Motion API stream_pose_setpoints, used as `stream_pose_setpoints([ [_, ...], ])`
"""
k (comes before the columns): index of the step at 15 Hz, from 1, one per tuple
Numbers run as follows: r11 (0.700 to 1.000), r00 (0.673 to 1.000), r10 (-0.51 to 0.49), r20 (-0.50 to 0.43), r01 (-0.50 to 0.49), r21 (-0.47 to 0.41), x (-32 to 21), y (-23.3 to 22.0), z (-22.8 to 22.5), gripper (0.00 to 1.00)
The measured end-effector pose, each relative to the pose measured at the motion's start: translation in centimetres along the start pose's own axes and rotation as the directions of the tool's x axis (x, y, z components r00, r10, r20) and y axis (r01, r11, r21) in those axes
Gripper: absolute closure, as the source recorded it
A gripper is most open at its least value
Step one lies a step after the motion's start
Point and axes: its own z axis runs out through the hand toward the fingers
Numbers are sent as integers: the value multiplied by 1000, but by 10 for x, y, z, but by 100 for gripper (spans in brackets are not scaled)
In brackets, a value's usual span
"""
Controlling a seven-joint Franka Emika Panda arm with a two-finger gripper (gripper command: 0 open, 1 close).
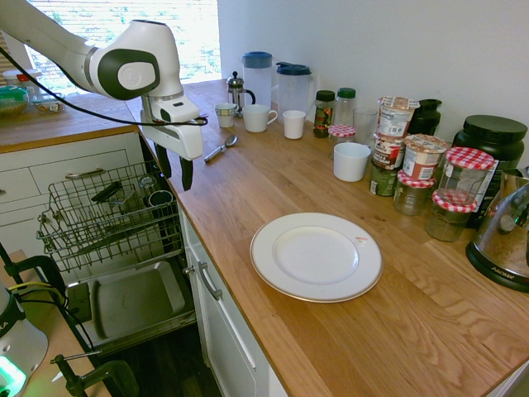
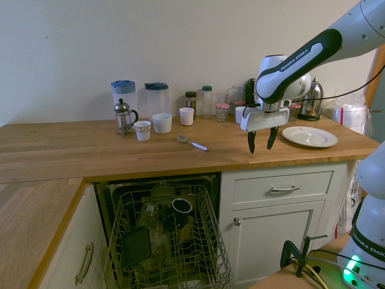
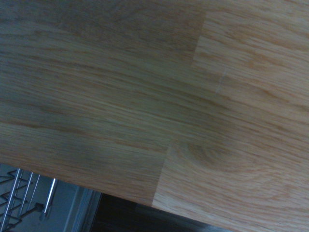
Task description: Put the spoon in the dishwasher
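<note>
We note the two-finger black gripper (image 2: 262,142) released, empty, pointing down above the oak worktop (image 2: 90,150); small shiny silver spoon (image 2: 191,143) lies apart; grey wire-racked dishwasher (image 2: 168,241) open below.

A white plate (image 1: 316,256) lies near jars (image 1: 421,157) on the wooden counter (image 1: 413,331).

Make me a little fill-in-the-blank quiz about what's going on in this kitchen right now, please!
1. The spoon lies on the wooden ____.
2. The gripper hangs with its two fingers ____, holding nothing.
3. The dishwasher has its wire rack pulled ____.
4. The white plate has ____ on it.

Missing words: countertop; open; out; nothing
</note>
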Motion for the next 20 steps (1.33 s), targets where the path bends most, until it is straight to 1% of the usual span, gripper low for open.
stream_pose_setpoints([
  [5,1000,1000,2,7,-2,-7,2,-2,-4,0],
  [9,999,999,-35,-19,35,9,20,-25,-16,0],
  [11,996,996,-79,-36,80,35,36,-48,-16,0],
  [14,983,984,-169,-60,173,69,51,-95,-15,0],
  [17,960,962,-258,-93,266,86,50,-155,-21,0],
  [20,934,935,-336,-116,347,91,54,-204,-30,0],
])
